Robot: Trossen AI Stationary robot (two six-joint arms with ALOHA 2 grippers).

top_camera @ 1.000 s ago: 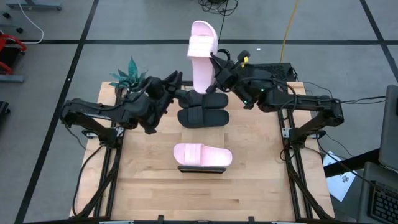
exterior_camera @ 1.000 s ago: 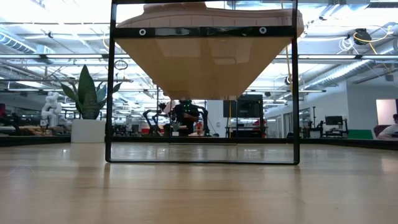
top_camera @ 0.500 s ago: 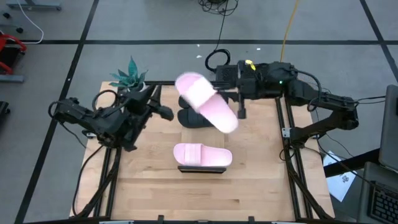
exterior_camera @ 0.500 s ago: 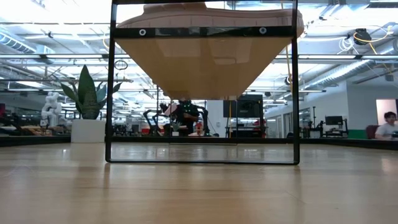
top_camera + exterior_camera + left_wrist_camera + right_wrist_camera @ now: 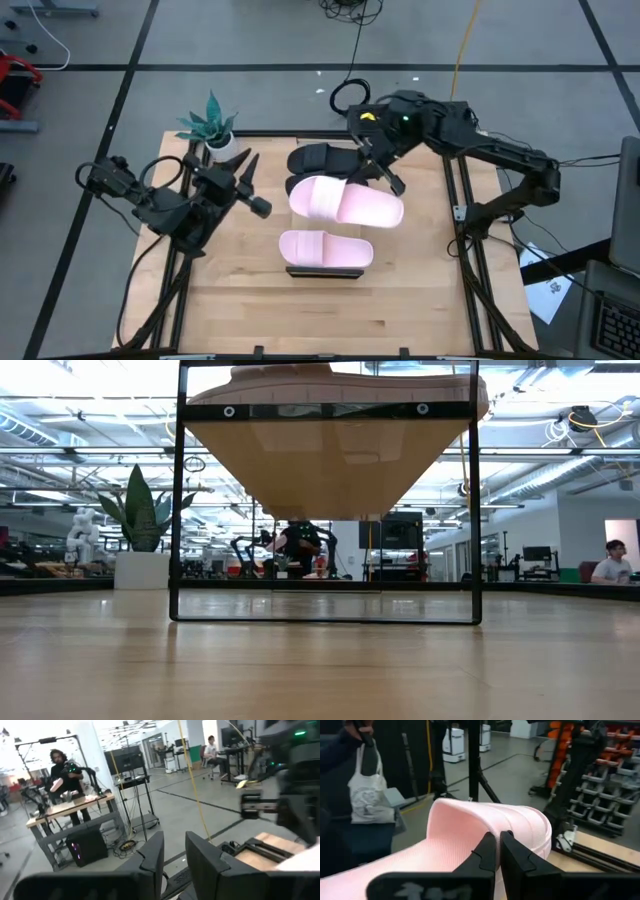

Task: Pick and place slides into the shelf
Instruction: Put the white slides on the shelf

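Observation:
My right gripper (image 5: 388, 183) is shut on a pale pink slide (image 5: 345, 203), which hangs crosswise over the table's middle. It partly hides two black slides (image 5: 322, 158) lying on the far part of the shelf. A second pink slide (image 5: 325, 247) lies sole down on the shelf (image 5: 325, 271), whose dark frame and wooden top (image 5: 330, 460) fill the low view. My left gripper (image 5: 252, 187) hovers near the table's left edge, pointing level toward the far edge. It is open by a narrow gap (image 5: 174, 857) and holds nothing. My right gripper pinches a thin pink edge that looks like the rim of the slide's wide strap (image 5: 492, 831) between its two nearly closed fingers. The fingers slant in from the table's far right and meet the slide near its middle. The slide is lifted clear, roughly level, lengthwise left to right.
A small potted plant (image 5: 210, 125) stands at the far left corner. Bare wood lies in front of the shelf and to either side of it. Metal frame rails (image 5: 465, 260) run along the table's left and right edges. People (image 5: 62, 770) stand in the room beyond.
My right gripper has swung toward the near edge and down, rolling its wrist. The pink slide, which lay lengthwise out past the far edge, now lies crosswise over the black slides. My left gripper has drawn back from the black slides toward the left edge and rolled.

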